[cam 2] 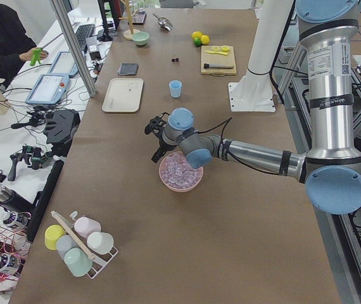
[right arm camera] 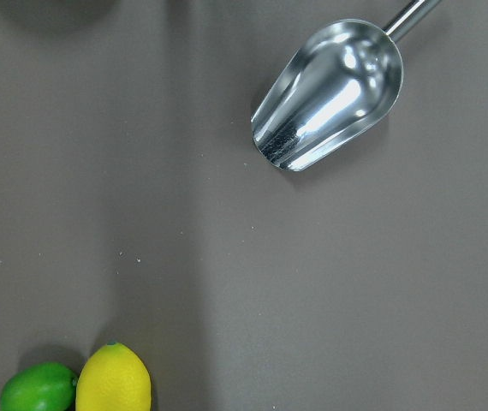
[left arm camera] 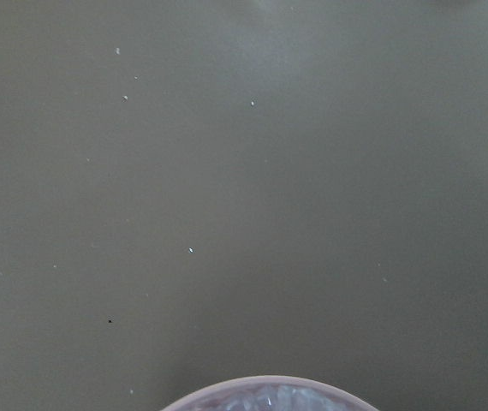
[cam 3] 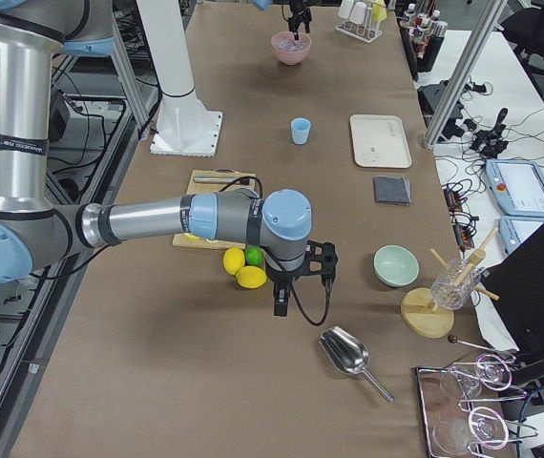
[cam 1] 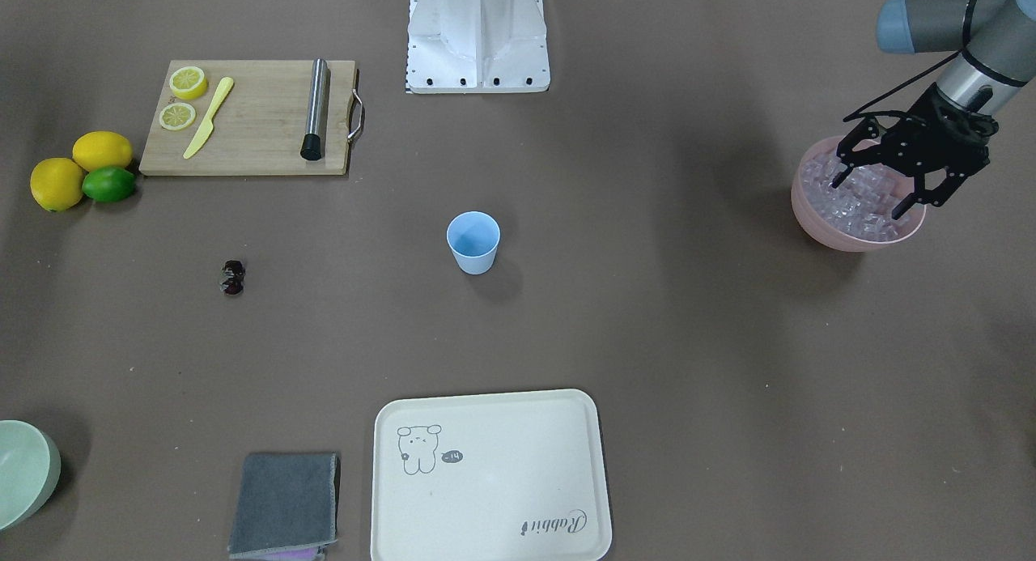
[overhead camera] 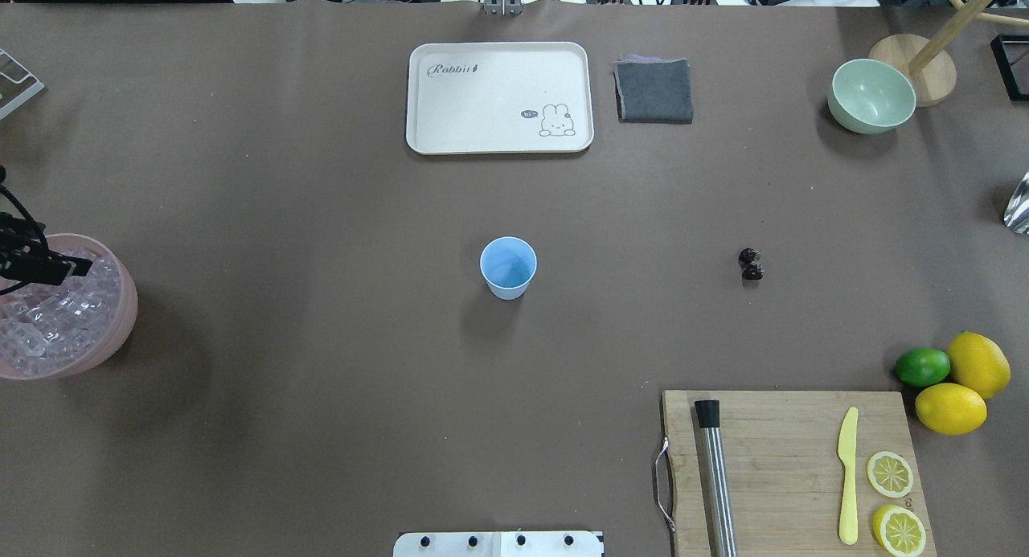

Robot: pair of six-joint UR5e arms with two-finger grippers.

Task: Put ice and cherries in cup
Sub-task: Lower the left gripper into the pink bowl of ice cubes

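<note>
Left gripper (cam 1: 868,197) spread wide, tips above ice (cam 1: 858,214) in pink bowl (cam 1: 809,214). Cup (cam 1: 473,241) at table centre, looks empty, well apart; cherries (cam 1: 233,277) beyond it. Risks: slick cube squirts from jaws, or drops on long carry; tips nudge bowl. Right gripper (cam 3: 279,301) near lemons (cam 3: 237,262), claw open.

Opposed overhead and front views, cup (cam 1: 473,241) central in both.

Left gripper (cam 1: 870,197) jaws spread, tilted downward.

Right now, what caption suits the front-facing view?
Left gripper open above the ice in the pink bowl; the cup stands empty mid-table.
</note>
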